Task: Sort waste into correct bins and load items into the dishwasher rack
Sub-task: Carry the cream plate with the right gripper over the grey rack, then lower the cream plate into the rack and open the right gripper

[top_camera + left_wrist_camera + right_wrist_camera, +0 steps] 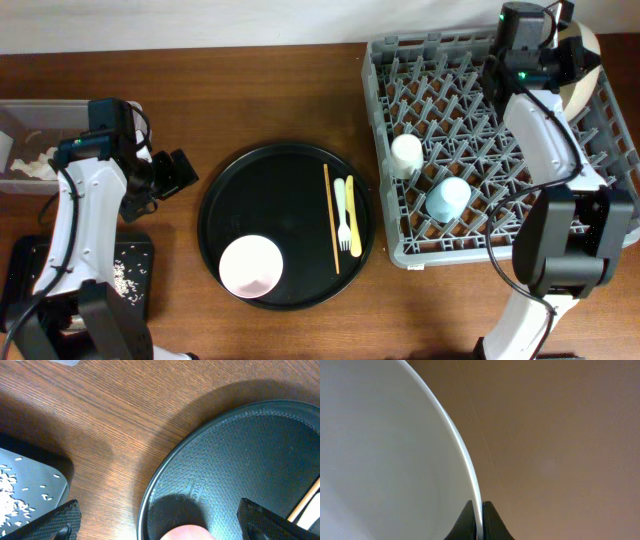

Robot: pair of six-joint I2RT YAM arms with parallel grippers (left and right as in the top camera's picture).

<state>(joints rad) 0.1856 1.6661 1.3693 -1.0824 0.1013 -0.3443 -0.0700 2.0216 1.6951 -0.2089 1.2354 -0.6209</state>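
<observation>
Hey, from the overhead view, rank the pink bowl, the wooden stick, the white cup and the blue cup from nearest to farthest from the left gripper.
1. Pink bowl, on the round black tray's left half, nearest the left gripper.
2. Wooden stick, right side of that tray.
3. White cup, left edge of the rack.
4. Blue cup, deeper in the rack.
</observation>
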